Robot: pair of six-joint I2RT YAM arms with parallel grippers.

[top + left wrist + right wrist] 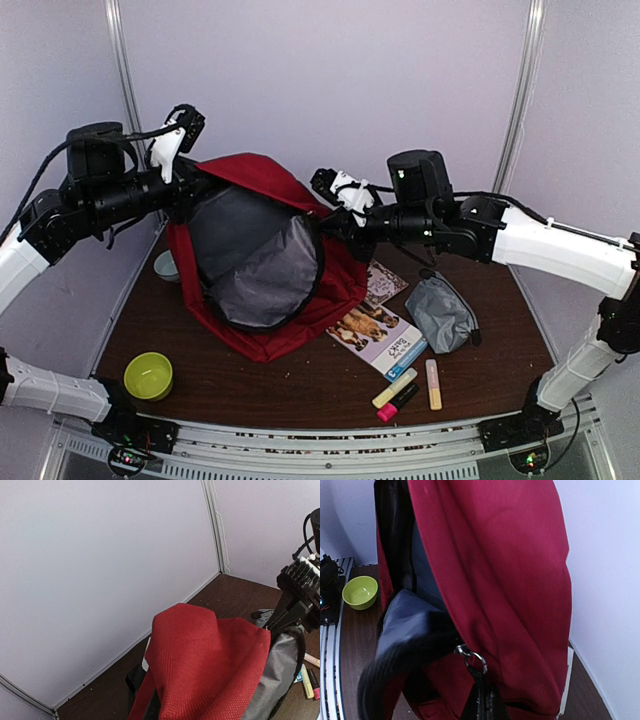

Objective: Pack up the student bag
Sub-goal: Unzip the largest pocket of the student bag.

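Observation:
The student bag (345, 275), red with grey lining (255, 255), stands mid-table with its mouth held wide open. My left gripper (198, 188) is at the bag's upper left rim, which hangs lifted from it. In the left wrist view red fabric (205, 665) covers the fingers. My right gripper (338, 222) is at the right rim. In the right wrist view it (484, 700) is shut on the black zip pull (479, 680) under a metal ring (472, 656).
A green bowl (148, 376) sits front left, also in the right wrist view (360, 591). A pale cup (166, 265) is left of the bag. Booklets (380, 338), a grey zip pouch (440, 312) and highlighters (395, 388) (433, 384) lie right of the bag.

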